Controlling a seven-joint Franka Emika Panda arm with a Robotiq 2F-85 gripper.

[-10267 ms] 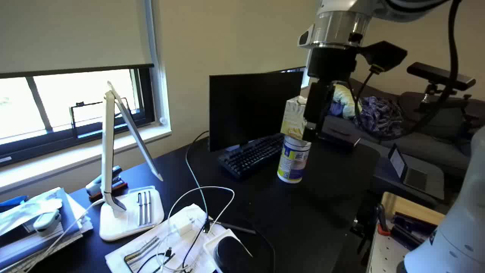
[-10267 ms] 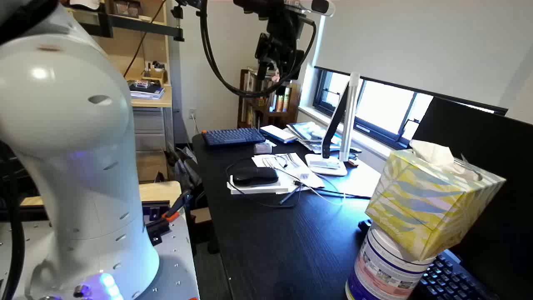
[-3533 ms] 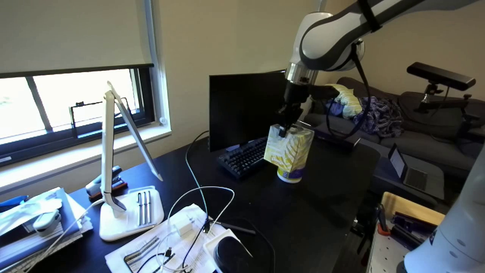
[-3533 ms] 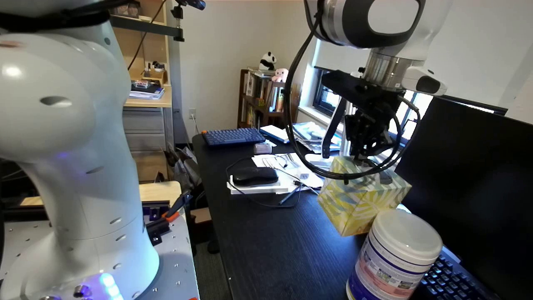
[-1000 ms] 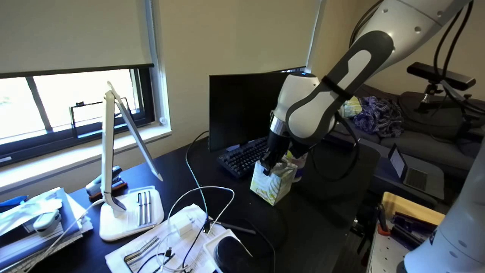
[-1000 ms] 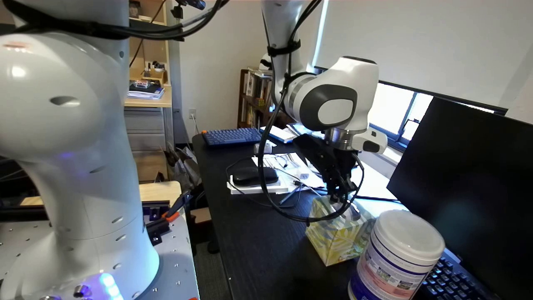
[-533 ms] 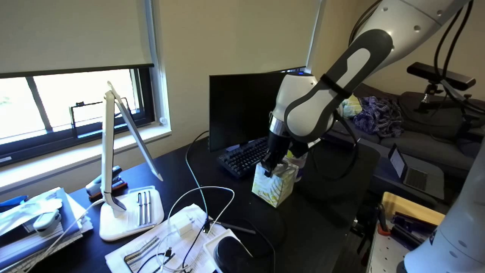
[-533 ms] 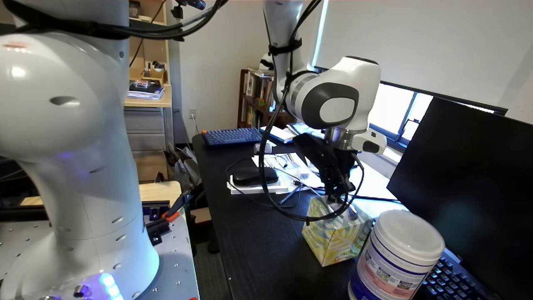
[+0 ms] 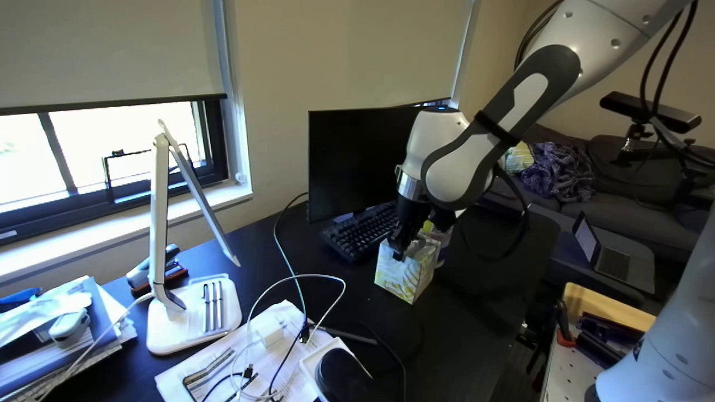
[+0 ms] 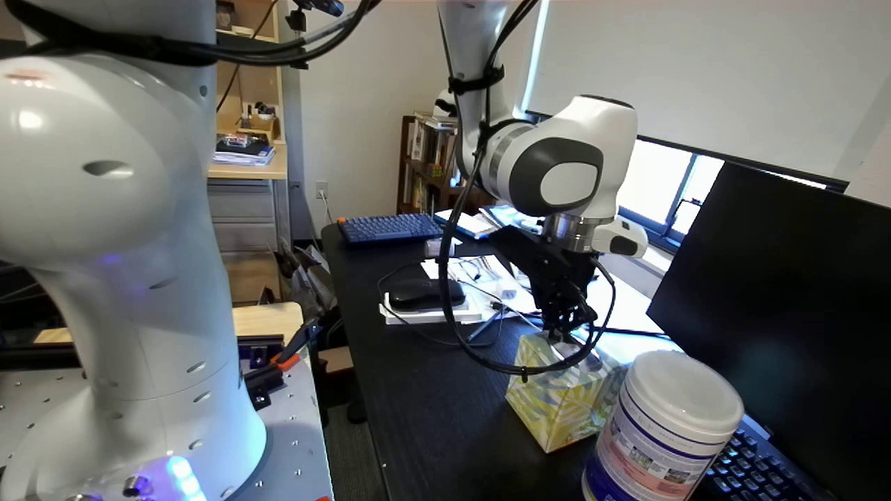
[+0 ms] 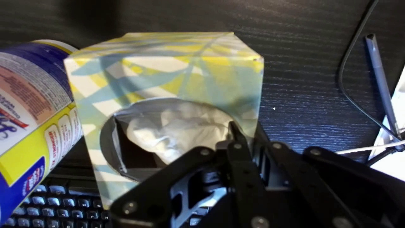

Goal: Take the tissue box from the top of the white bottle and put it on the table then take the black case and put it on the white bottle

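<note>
Black and cluttered, the table point(image 10: 438, 396) runs around the white bottle point(image 10: 661, 431). Just beside that bottle is the tissue box point(image 10: 562, 402); my gripper point(image 11: 248, 135) pinches its side, partly inside the opening. Whether the box touches the table I cannot tell. Well apart from the bottle lies the black case point(image 10: 426, 295).

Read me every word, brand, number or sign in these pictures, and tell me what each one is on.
"Lys": on the white bottle in the wrist view, cut off by the picture's edge.
"STRONGER": on that same bottle, slightly blurred.
Too small or blurred to read: the bottle's other print, key legends on the keyboard, print on the papers, any lettering on the tissue box.
</note>
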